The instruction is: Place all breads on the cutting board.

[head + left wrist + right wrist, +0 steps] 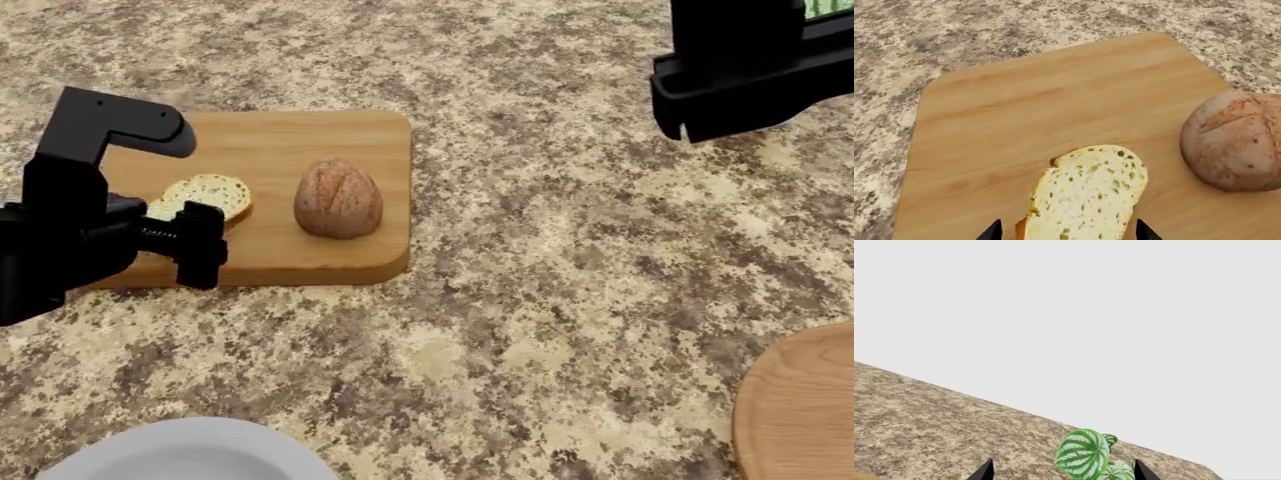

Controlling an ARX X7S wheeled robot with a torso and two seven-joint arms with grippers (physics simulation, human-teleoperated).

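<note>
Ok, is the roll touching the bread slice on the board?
No, the roll sits apart from the slice, bare cutting board between them.

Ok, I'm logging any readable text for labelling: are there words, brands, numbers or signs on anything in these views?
None: no readable text in any view.
The cutting board, bread slice, brown roll, white plate, round wooden plate, plant and speckled counter carry no writing.

We see the left arm [80, 220] covering part of the slice [207, 195] and cutting board [334, 140]. The white plate [187, 455] and round wooden plate [801, 415] run off the frame's edge, and the right arm [754, 65] is cropped too.
</note>
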